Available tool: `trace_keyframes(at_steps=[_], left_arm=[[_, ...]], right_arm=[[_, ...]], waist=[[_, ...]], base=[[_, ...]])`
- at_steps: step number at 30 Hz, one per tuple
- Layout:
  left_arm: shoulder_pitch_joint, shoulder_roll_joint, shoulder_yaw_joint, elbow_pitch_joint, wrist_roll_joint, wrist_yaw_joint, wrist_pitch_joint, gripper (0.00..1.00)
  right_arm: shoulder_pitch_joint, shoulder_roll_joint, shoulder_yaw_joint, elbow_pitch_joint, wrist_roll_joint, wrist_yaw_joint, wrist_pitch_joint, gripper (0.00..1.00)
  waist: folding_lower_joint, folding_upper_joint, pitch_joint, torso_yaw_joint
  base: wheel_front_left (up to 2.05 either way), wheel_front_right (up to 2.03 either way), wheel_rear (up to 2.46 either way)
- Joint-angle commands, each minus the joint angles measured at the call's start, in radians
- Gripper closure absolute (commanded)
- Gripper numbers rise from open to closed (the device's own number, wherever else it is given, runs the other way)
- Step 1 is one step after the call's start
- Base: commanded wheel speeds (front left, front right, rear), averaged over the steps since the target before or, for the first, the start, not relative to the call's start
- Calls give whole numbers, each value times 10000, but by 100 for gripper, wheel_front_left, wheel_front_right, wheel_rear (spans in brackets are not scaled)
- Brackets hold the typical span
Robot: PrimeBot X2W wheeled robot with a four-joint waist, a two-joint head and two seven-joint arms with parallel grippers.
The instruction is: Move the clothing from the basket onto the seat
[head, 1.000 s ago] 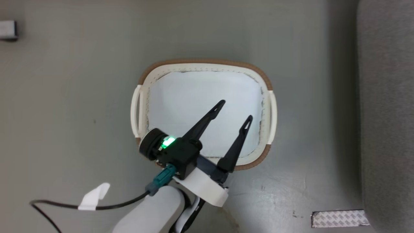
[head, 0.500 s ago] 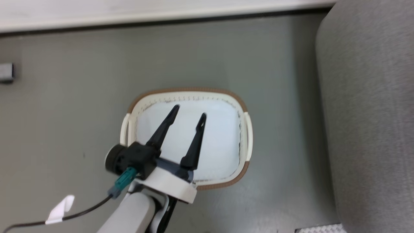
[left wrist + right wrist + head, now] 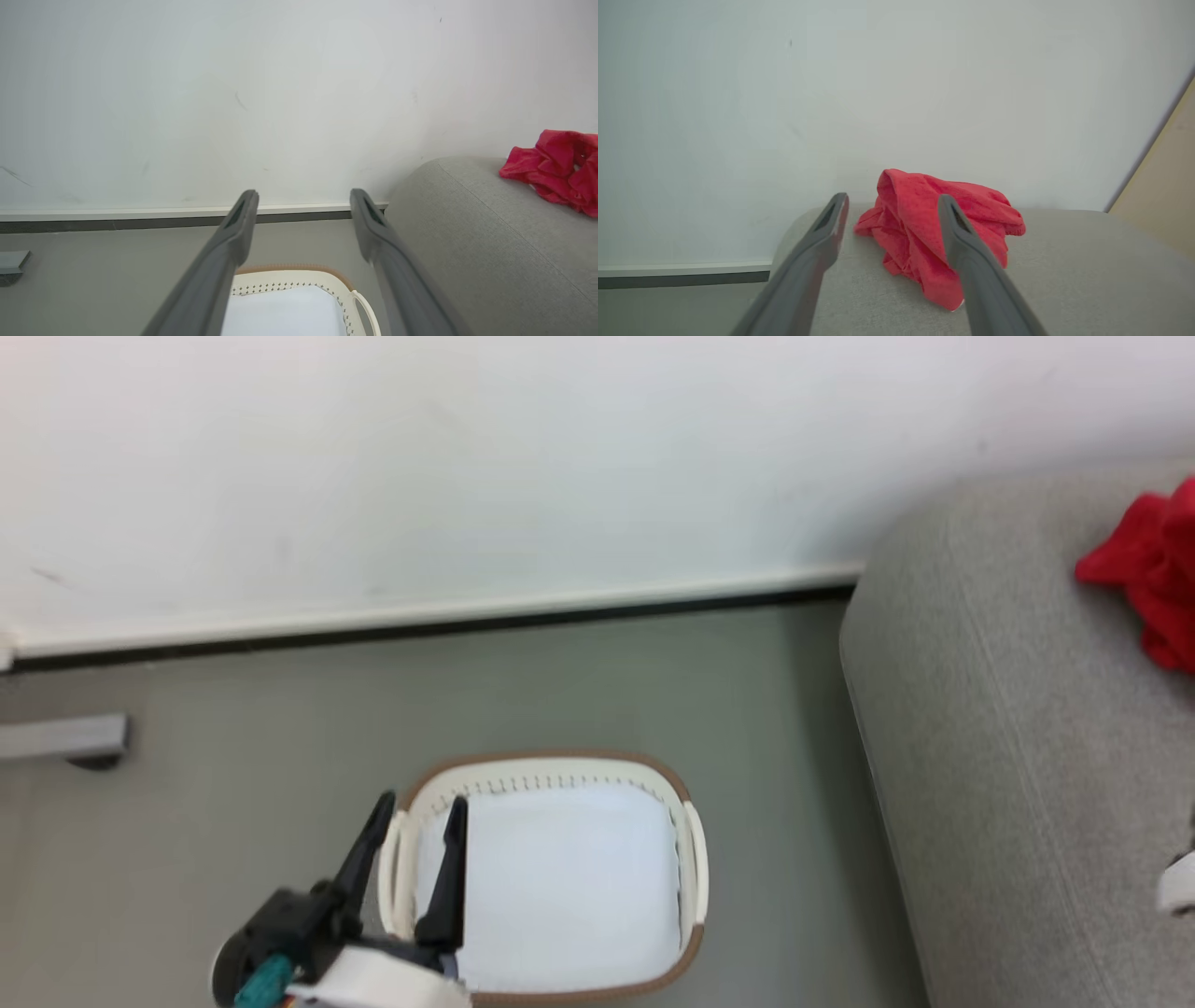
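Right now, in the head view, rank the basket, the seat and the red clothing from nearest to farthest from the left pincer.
1. The basket: lower middle; the open left pincer overlaps its left rim in this view.
2. The seat: on the right, beyond the basket.
3. The clothing: a red heap on the seat, at the far right edge.

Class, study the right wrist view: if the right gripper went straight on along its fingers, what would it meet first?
Probably the red clothing heaped on the grey sofa. It lies ahead, framed between the fingers of the open right gripper, though depth is hard to judge.
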Motion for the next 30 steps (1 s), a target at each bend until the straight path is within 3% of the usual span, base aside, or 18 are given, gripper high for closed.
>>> trace_keyframes(at_steps=[1,5,8,13,20,30], left_arm=[[348,-61,187,56,182,-89,-3,0],[1107,-231,804,250,434,-519,-3,0],[1714,-308,1390,391,635,-1214,-3,0],[2163,-364,2017,625,879,-1628,-4,0],[2628,-536,2904,1032,1117,-1912,-3,0],[2701,-708,3209,1168,1264,-1993,-3,0]], right_arm=[[436,100,215,-159,317,-26,-28,0],[1875,341,1276,-769,1155,-26,-27,0],[3049,487,2060,-1134,1746,-26,-15,0],[3803,477,3059,-919,2522,-26,-15,0],[4259,466,4343,-330,3034,-26,-15,0],[4126,474,4332,-138,2907,-26,-16,0]], waist=[[4,0,-926,418],[4,0,-1742,858],[4,0,-2224,1113],[4,0,-2531,1164],[4,0,-2840,1137],[4,0,-2869,1041]], base=[[0,0,0],[0,0,0],[0,0,0],[0,0,0],[0,0,0],[0,0,0]])
